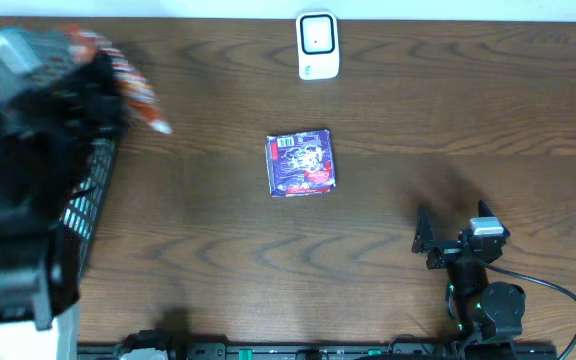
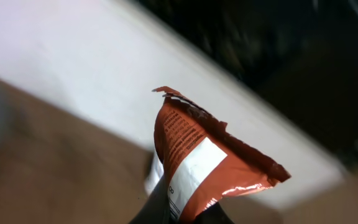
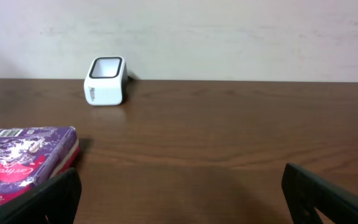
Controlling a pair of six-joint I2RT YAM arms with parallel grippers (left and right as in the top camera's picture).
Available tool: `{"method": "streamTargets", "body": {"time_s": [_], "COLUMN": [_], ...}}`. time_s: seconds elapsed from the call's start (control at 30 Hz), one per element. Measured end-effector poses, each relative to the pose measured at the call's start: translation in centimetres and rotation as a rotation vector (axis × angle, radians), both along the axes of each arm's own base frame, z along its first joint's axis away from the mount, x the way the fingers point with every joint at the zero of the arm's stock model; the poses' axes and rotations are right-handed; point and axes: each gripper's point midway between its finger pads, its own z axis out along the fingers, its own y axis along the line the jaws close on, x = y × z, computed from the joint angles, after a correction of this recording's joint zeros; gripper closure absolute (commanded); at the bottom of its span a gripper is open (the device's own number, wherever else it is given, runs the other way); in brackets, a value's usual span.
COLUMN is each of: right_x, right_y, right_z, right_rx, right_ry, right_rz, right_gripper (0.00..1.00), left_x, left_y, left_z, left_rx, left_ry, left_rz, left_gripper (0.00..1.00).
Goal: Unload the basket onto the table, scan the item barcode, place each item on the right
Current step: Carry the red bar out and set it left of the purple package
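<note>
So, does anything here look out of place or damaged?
Nothing spilled or broken. The purple pack lies mid-table, slightly crooked. The orange packet pinched in the left claw looks crumpled, with a ragged top edge, though that may just be its seal.

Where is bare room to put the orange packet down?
Bare wood lies between the purple pack and the right pincer, and right of the scanner. The left edge is crowded by the left arm and black basket.

Orange packet (image 2: 210, 155) (white label) aloft far left; white scanner (image 1: 318, 45) stands far ctr, window up.
</note>
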Motion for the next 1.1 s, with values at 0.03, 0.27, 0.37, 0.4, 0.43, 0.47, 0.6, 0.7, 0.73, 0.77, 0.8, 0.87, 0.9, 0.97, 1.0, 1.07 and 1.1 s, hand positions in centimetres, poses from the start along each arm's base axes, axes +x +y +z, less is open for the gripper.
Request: {"method": "streamTargets", "body": {"time_s": [0.03, 0.27, 0.37, 0.4, 0.43, 0.47, 0.6, 0.7, 0.73, 0.77, 0.8, 0.87, 0.9, 0.97, 1.0, 1.07, 1.1], "right_x": [0.0, 0.0, 0.0, 0.0, 0.0, 0.0, 0.0, 0.0, 0.0, 0.0, 0.0, 0.0, 0.0, 0.0, 0.0, 0.0, 0.0], "right_y": [0.0, 0.0, 0.0, 0.0, 0.0, 0.0, 0.0, 0.0, 0.0, 0.0, 0.0, 0.0, 0.0, 0.0, 0.0, 0.0, 0.0], "right_z": [0.0, 0.0, 0.0, 0.0, 0.0, 0.0, 0.0, 0.0, 0.0, 0.0, 0.0, 0.0, 0.0, 0.0, 0.0, 0.0, 0.0], "right_rx": [0.000, 0.000, 0.000, 0.000, 0.000, 0.000, 0.000, 0.000, 0.000, 0.000, 0.000, 0.000, 0.000, 0.000, 0.000, 0.000, 0.000], "right_ry": [0.000, 0.000, 0.000, 0.000, 0.000, 0.000, 0.000, 0.000, 0.000, 0.000, 0.000, 0.000, 0.000, 0.000, 0.000, 0.000, 0.000], "right_rz": [0.000, 0.000, 0.000, 0.000, 0.000, 0.000, 0.000, 0.000, 0.000, 0.000, 0.000, 0.000, 0.000, 0.000, 0.000, 0.000, 0.000], "right_gripper": [0.01, 0.01, 0.01, 0.01, 0.01, 0.01, 0.01, 0.01, 0.01, 0.01, 0.01, 0.01, 0.01, 0.01, 0.01, 0.01, 0.01], "left_x": [0.4, 2.4, 3.9, 4.6, 5.1, 5.7, 7.8, 8.6, 8.7, 8.9, 9.0, 9.0, 9.1, 9.3, 9.3, 9.4, 9.4], "left_y": [-1.5, -7.5, -8.7, -9.0, -9.1, -9.2, -9.6, -10.3, -10.5, -10.7, -11.0, -11.3, -11.3, -11.4, -11.4, -11.4, -11.4], "left_z": [-1.5, -14.0, -18.4, -20.0, -21.0, -22.4, -27.9, -32.0, -33.1, -33.9, -34.7, -35.6, -35.7, -35.4, -35.2, -34.4, -33.5], "left_rx": [0.000, 0.109, 0.196, 0.232, 0.255, 0.286, 0.376, 0.424, 0.434, 0.445, 0.454, 0.466, 0.471, 0.480, 0.488, 0.510, 0.529], "left_ry": [0.056, 0.495, 0.603, 0.637, 0.654, 0.679, 0.773, 0.838, 0.856, 0.866, 0.873, 0.884, 0.882, 0.867, 0.858, 0.832, 0.803], "left_rz": [-0.046, -0.164, -0.154, -0.144, -0.136, -0.124, -0.097, -0.099, -0.102, -0.105, -0.108, -0.115, -0.119, -0.126, -0.134, -0.155, -0.174], "left_gripper": [0.93, 0.93, 0.93, 0.92, 0.93, 0.93, 0.92, 0.83, 0.83, 0.71, 0.55, 0.34, 0.33, 0.26, 0.22, 0.20, 0.20]}}
